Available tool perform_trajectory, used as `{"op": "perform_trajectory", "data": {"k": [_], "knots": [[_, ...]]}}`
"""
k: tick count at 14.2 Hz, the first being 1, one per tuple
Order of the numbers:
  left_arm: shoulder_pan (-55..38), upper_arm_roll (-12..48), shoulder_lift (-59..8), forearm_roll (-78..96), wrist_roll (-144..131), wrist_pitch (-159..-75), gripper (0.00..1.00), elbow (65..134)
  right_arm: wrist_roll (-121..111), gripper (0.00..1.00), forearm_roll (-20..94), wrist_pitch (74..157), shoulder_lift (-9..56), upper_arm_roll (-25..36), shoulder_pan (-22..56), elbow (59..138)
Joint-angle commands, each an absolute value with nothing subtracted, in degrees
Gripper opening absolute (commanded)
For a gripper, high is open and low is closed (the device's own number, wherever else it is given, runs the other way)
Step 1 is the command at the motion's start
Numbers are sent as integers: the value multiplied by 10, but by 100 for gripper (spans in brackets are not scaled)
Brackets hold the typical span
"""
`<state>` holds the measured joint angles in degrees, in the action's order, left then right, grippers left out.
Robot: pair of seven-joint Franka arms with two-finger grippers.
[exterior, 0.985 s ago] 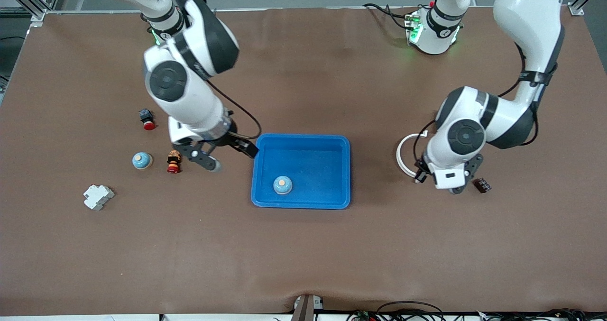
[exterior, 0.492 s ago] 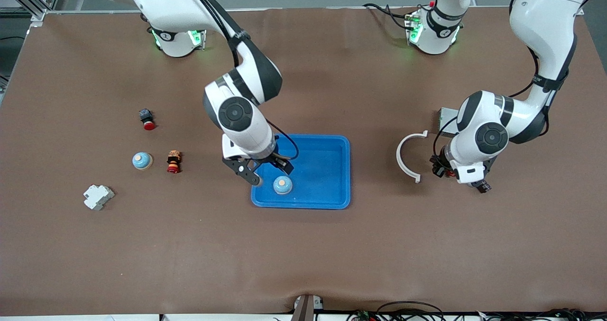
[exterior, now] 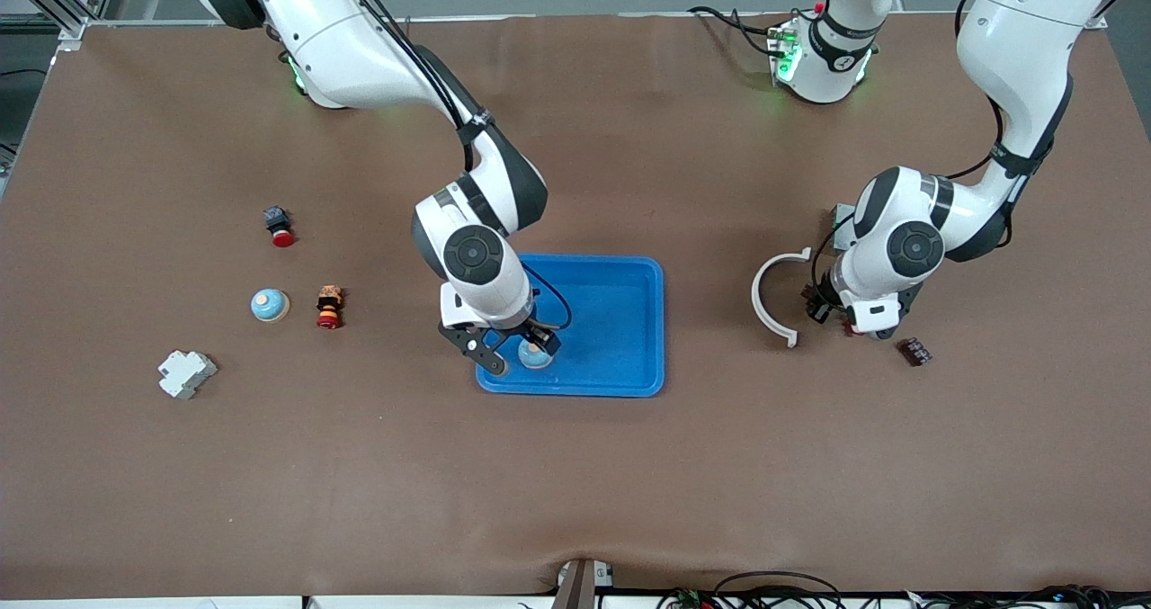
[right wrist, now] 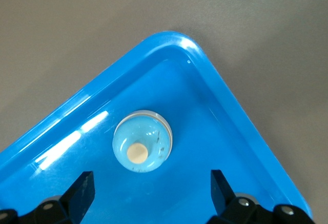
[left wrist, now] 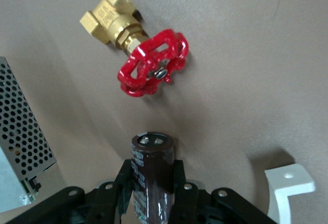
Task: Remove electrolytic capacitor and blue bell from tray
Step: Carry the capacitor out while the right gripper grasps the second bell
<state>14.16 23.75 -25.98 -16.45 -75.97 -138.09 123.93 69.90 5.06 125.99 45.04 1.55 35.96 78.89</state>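
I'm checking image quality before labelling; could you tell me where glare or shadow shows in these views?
Right wrist view: white glare streaks lie on the glossy blue plastic tray beside the pale blue dome-shaped bell. Left wrist view: the red-handled brass valve throws a soft shadow on the brown mat; the dark cylindrical capacitor shows a faint sheen. Front view: lighting is even, with soft shadows beneath both arms.

Colours on my brown table (exterior: 575, 483)
Light-blue bell (right wrist: 142, 148), cream button, in my blue tray (exterior: 629, 321); dark-brown capacitor (left wrist: 151, 175); red-wheeled brass valve (left wrist: 136, 49).
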Motion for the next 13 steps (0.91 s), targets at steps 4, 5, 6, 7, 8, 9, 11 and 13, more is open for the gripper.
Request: {"op": "perform_trajectory", "data": {"k": [4,5,6,7,8,9,11,13], "knots": [[150,245,-271,-175,-755,-1389,21,1240,730,100,30,1259,511,20,367,719],[149,244,-272,-176,-754,-1389,25,1236,737,100,23,1268,517,19,367,716],[150,244,-272,-179,-754,-1388,25,1230,738,100,20,1271,523,19,367,715],[151,244,-276,-179,-753,-1388,25,1223,739,100,19,1272,526,20,367,715],[148,244,-279,-187,-752,-1388,26,1223,739,100,18,1273,531,20,367,714],[149,244,-279,-208,-753,-1388,37,1223,739,100,13,1281,536,20,367,712],[151,245,-279,-228,-753,-1388,81,1214,740,100,11,1288,546,20,368,710],[151,246,-274,-229,-751,-1386,100,1206,740,100,11,1288,548,20,368,710]]}}
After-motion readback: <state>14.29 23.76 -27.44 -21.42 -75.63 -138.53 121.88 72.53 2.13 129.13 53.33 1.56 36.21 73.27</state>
